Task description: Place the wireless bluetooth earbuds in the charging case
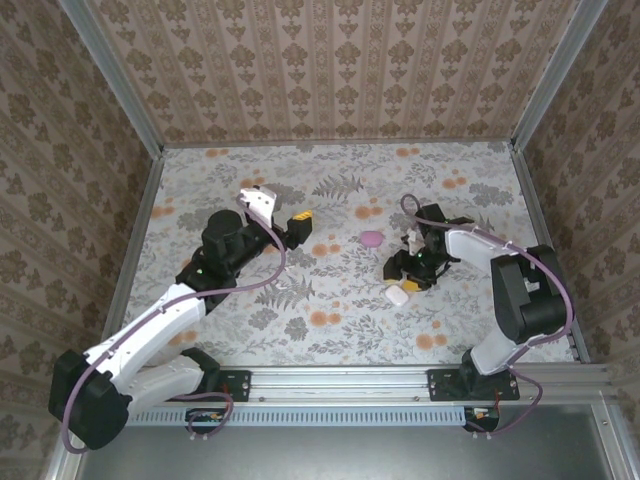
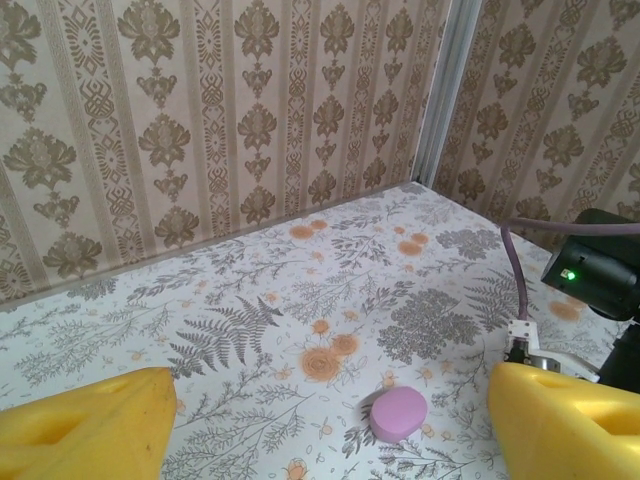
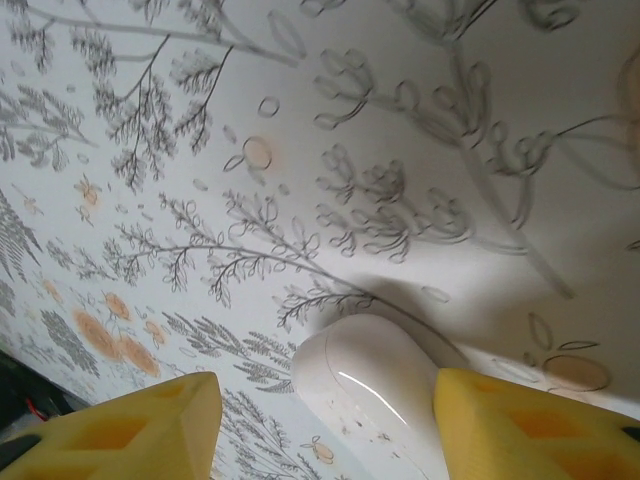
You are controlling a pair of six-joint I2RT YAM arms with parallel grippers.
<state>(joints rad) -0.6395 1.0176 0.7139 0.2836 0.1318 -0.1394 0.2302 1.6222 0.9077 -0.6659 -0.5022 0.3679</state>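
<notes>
Right wrist: right gripper (image 3: 322,405) straddles white charging case (image 3: 365,385), half open, unclamped. Left gripper (image 2: 330,405) wide open, empty, pink piece (image 2: 398,413) just ahead. Pickup pending; next needs fine pinch.

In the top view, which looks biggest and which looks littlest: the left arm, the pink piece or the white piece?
1. left arm: by far the largest.
2. pink piece and white piece: these look about the same size, so I can't rank them.
</notes>
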